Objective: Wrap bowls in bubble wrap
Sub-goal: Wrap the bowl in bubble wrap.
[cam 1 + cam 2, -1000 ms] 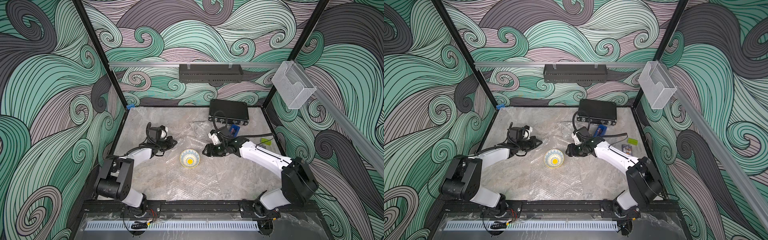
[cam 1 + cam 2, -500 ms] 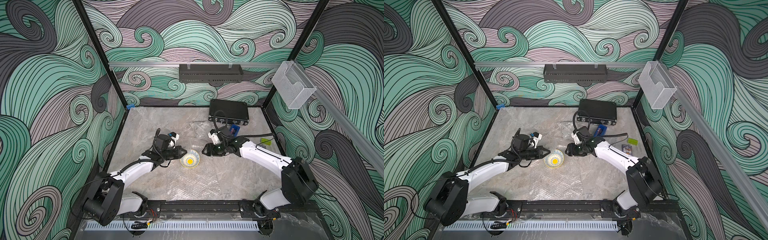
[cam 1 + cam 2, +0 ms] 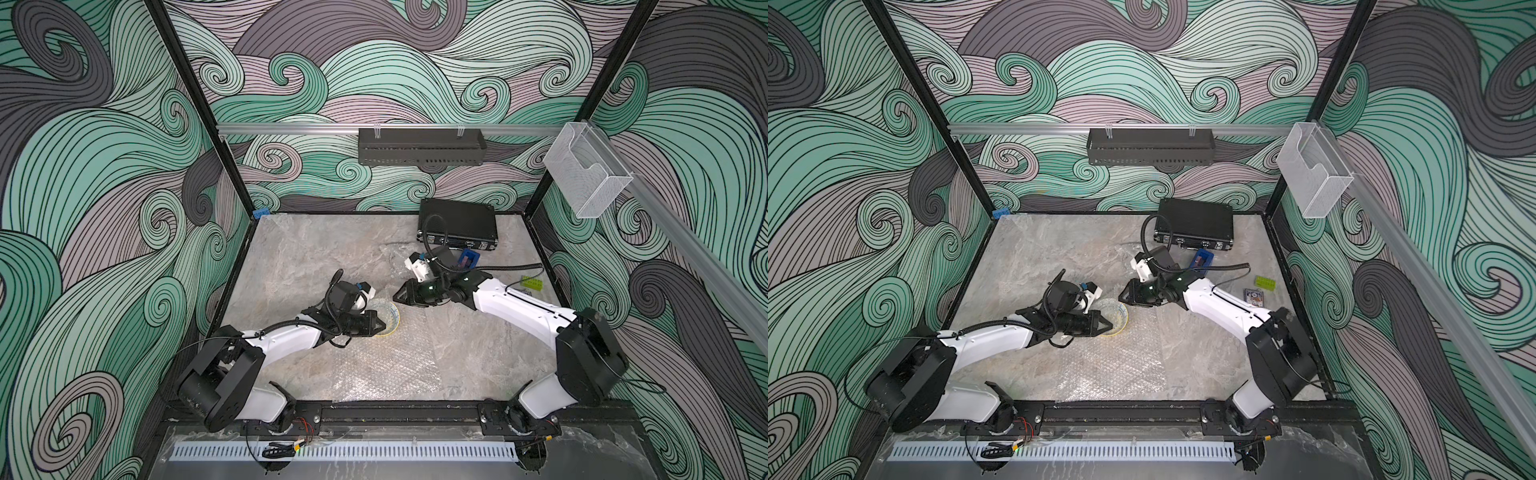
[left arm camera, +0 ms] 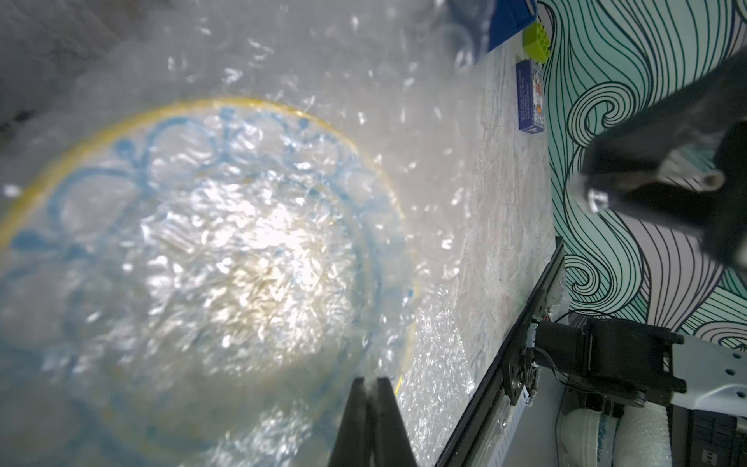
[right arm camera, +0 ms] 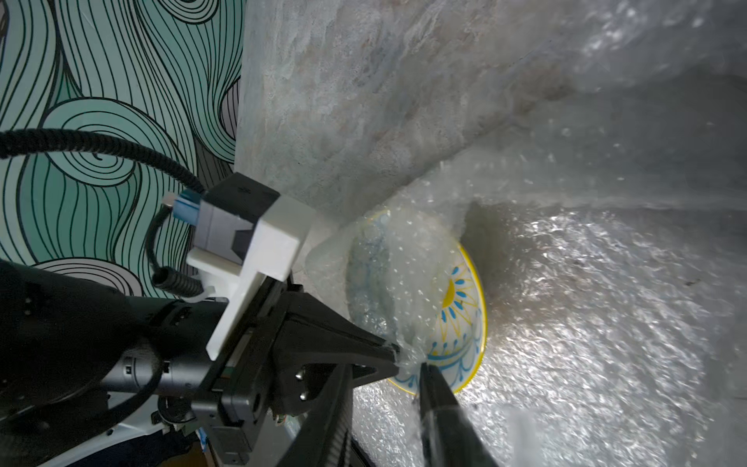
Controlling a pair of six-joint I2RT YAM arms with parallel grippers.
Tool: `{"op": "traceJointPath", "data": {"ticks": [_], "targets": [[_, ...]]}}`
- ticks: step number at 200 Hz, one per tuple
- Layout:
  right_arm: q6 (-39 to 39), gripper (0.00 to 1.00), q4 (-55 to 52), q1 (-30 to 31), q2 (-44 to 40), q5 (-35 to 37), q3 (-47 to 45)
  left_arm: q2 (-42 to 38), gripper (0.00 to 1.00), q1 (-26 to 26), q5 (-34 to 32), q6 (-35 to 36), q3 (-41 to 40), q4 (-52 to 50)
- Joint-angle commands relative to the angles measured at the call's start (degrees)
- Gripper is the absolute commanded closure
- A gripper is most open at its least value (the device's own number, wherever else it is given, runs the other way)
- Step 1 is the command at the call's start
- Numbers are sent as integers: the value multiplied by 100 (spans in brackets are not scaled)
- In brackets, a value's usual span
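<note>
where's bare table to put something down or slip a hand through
Bare table in the back left, between the wall and the bowl. A smaller patch front right, between the bubble wrap and the right arm. Crowded: the middle around the left gripper, and back right by the black case and green brick.

- Walls printed with swirling teal, grey and mauve waves (image 3: 104,166) enclose three sides.
- Grey marbled desk (image 3: 299,249).
- Black perforated metal tray (image 3: 419,146) hangs from a silver aluminium rail (image 3: 291,128).
- White wire-mesh wall pocket (image 3: 582,174).
- Black corner posts (image 3: 202,112).
</note>
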Motion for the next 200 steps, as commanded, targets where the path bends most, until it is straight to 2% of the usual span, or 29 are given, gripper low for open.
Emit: {"op": "traceJointPath", "data": {"ticks": [1, 19, 87, 107, 124, 151, 163, 173, 200], "targets": [[78, 70, 156, 249, 316, -230, 326, 60, 100, -50, -9, 188, 301, -210], [112, 77, 22, 316, 592, -145, 486, 20, 100, -61, -22, 189, 261, -169], [-73, 89, -122, 436, 1459, 234, 636, -114, 100, -74, 1, 189, 243, -223], [-229, 89, -296, 484, 1573, 395, 674, -305, 81, -74, -45, 231, 317, -424], [-259, 90, -341, 494, 1648, 439, 666, -626, 69, -66, -223, 336, 472, -858], [-300, 90, -334, 519, 1647, 438, 631, -1330, 43, -48, -1469, 372, 763, -1950], [-334, 90, -356, 529, 1655, 438, 644, -1476, 34, -48, -2236, 365, 755, -2150], [-338, 90, -365, 536, 1664, 445, 658, -1490, 25, -26, -2622, 473, 758, -2222], [-341, 90, -348, 546, 1655, 433, 649, -1026, 18, 14, -2975, 639, 1098, -2605]]}}
